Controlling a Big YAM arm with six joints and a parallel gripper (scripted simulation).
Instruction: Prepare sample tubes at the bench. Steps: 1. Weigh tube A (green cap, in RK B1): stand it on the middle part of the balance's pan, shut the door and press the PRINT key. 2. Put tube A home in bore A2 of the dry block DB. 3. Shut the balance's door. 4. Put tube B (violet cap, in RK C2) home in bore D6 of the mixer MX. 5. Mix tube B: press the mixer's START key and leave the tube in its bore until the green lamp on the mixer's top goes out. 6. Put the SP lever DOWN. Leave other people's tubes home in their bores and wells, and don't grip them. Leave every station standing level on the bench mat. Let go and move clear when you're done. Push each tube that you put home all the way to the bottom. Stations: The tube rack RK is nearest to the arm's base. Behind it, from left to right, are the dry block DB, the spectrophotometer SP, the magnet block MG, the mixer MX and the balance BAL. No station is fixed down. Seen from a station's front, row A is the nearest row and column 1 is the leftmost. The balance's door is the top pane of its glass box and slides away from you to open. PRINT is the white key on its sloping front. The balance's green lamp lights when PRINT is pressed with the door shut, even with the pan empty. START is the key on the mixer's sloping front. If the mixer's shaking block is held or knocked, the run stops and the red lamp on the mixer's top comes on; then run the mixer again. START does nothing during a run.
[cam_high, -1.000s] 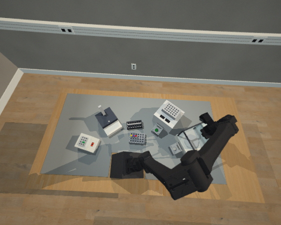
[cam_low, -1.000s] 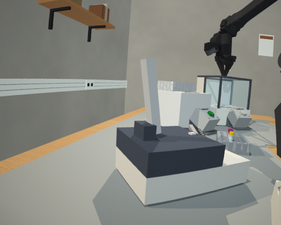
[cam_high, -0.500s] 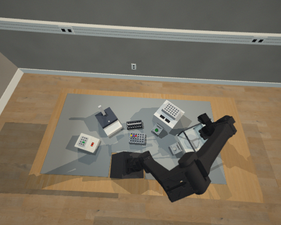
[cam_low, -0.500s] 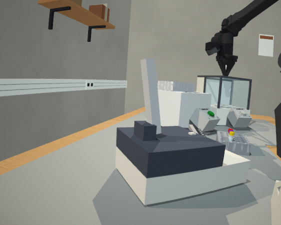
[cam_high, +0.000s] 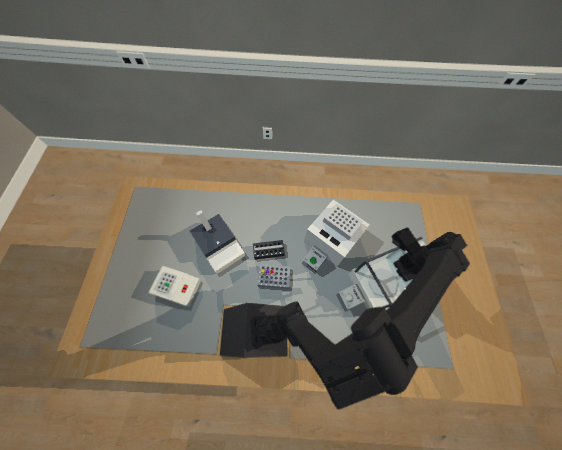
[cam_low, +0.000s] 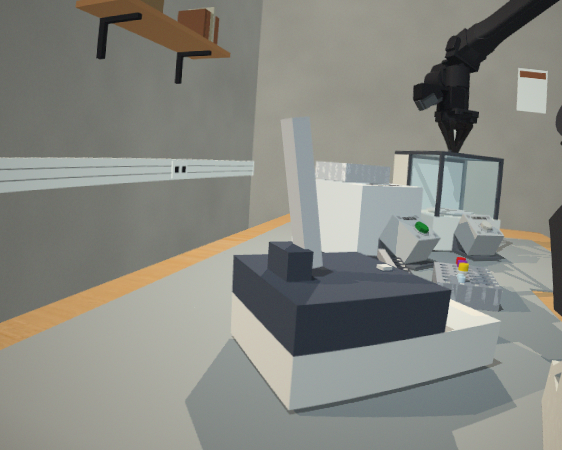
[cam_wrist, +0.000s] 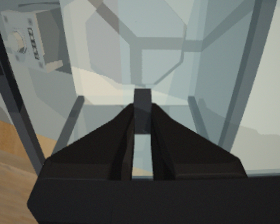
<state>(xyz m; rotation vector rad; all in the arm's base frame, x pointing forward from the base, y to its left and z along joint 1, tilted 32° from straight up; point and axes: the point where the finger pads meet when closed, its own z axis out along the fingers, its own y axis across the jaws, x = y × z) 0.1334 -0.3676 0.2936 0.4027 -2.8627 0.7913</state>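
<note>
Over the balance (cam_high: 367, 296) (cam_low: 450, 227), right-hand end of the bench: the YAM arm (cam_high: 425, 295) (cam_low: 495, 36) reaches out with its gripper (cam_high: 407, 266) (cam_low: 454, 149) (cam_wrist: 142, 112) pointing down at the top of the glass box. Claw is narrow, fingertips closed on the small dark door handle (cam_wrist: 143, 107). How far the door pane is slid: cannot tell through the glass.

Balance pan (cam_wrist: 160, 25) shows below the handle in the wrist view. White PRINT key (cam_high: 350, 298) (cam_low: 486, 227) (cam_wrist: 18, 42) sits on the sloping housing at the balance's front, apart from the fingers.

Tube A's green cap (cam_high: 167, 284) is in the dry block (cam_high: 191, 290), on the left of the mat (cam_high: 145, 210) (cam_low: 125, 390). Exact bore and seating depth: cannot tell.

Tube B's violet cap (cam_high: 267, 272) (cam_low: 465, 262) is in the tube rack (cam_high: 275, 286) (cam_low: 482, 295), between the yellow cap (cam_high: 262, 271) (cam_low: 463, 267) and the red cap (cam_high: 272, 272) (cam_low: 460, 259).

Mixer (cam_high: 320, 239) (cam_low: 340, 215) stands beside its green START key (cam_high: 313, 260) (cam_low: 422, 227). Spectrophotometer (cam_high: 220, 242) (cam_low: 370, 325) has its pale lever (cam_high: 202, 219) (cam_low: 302, 195) up, leaning slightly. Magnet block (cam_high: 269, 256) lies just behind the rack.
</note>
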